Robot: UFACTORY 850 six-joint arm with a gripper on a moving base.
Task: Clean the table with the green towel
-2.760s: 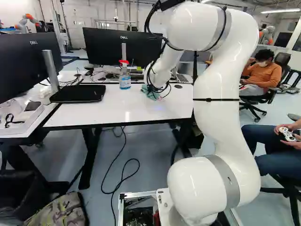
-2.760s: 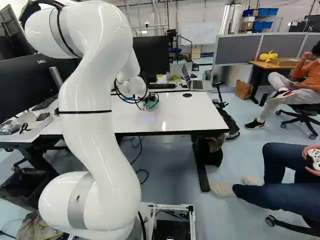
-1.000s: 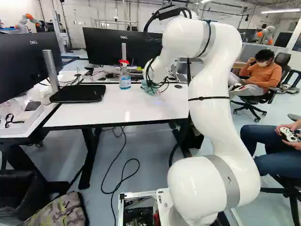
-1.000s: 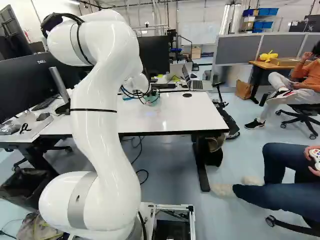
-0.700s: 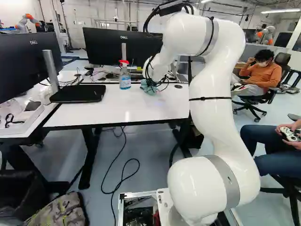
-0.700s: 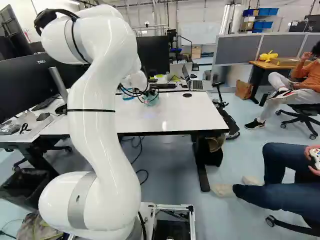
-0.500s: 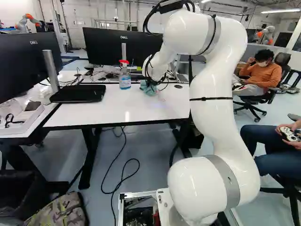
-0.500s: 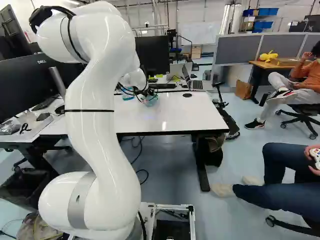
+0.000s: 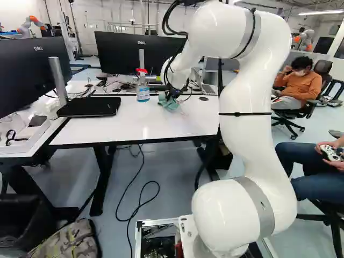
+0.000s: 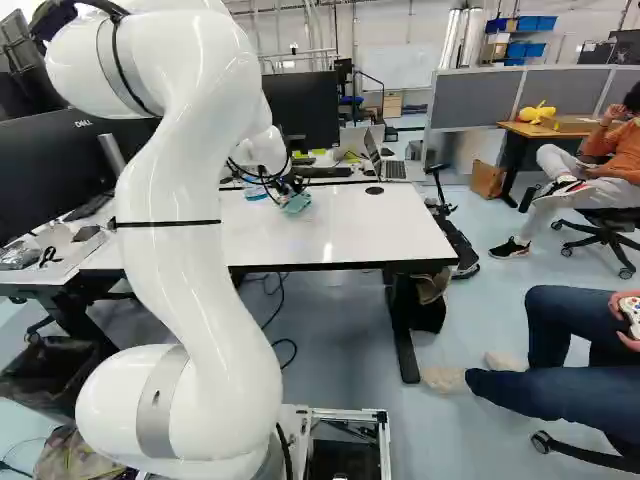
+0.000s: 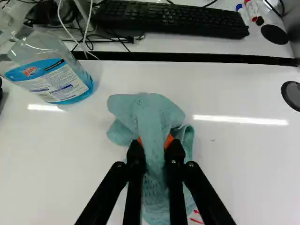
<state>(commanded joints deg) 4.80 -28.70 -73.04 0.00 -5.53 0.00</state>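
The green towel [image 9: 169, 102] lies bunched on the white bench [image 9: 123, 122], above the middle of the left base view, under the end effector [image 9: 171, 95]. Close to its left stands a spray bottle [image 9: 143, 93] with a red head; farther left, a flat black object occupies the bench. A black keyboard [image 11: 168, 18] lies beyond the dark strip [image 11: 183, 57] along the bench's far edge, ahead of the fingers. A round black disc [image 11: 293, 95] sits on the bench, on the side of the towel away from the bottle.

White surface extends from the towel to the near edge, which crosses the middle of the left base view. The bench's right edge slopes down right of centre in the right base view; the arm covers part of it in the left.

The wrist view shows the end effector [image 11: 155, 144] with its fingers a little apart, pinching a fold of towel between orange pads [image 11: 169, 140]. It also reveals red marks [image 11: 196, 220] beside the towel. The left base view shows the bottle upright; the arm mostly hides it in the right, where an open laptop [image 10: 395, 169] appears beyond the disc.
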